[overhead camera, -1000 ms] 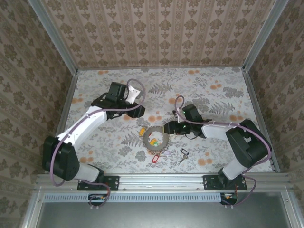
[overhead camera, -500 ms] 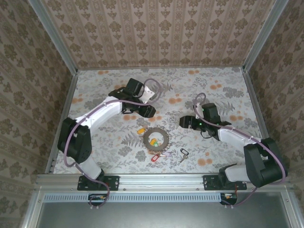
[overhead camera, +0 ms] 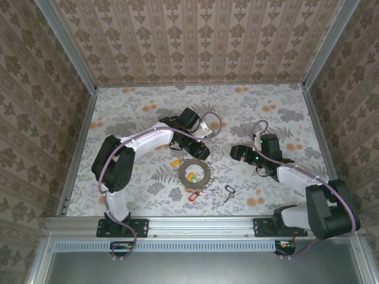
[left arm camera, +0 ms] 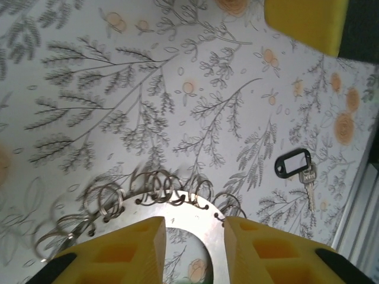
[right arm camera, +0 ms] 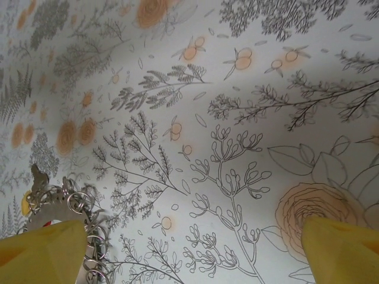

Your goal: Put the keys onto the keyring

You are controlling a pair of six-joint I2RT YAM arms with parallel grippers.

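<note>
Well, my left pincer (left arm camera: 193, 225) hangs right over the keyring (left arm camera: 183, 211), its yellow fingers (left arm camera: 136, 248) a little apart and pinching nothing. The ring's flat band shows in the gap between them. Whether the tips touch the metal I cannot tell from this close. The keyring lies flat on the flowered cloth (overhead camera: 136, 118) near the table's middle, with small wire loops (left arm camera: 160, 184) round its rim. My right pincer (right arm camera: 189, 254) is spread wide, off to the ring's right and apart from it. A black-tagged key (overhead camera: 229, 190) and a red-tagged key (overhead camera: 192, 197) lie just outside the ring on the near side. A yellow-tagged key (overhead camera: 176, 161) lies beside its far left edge.
</note>
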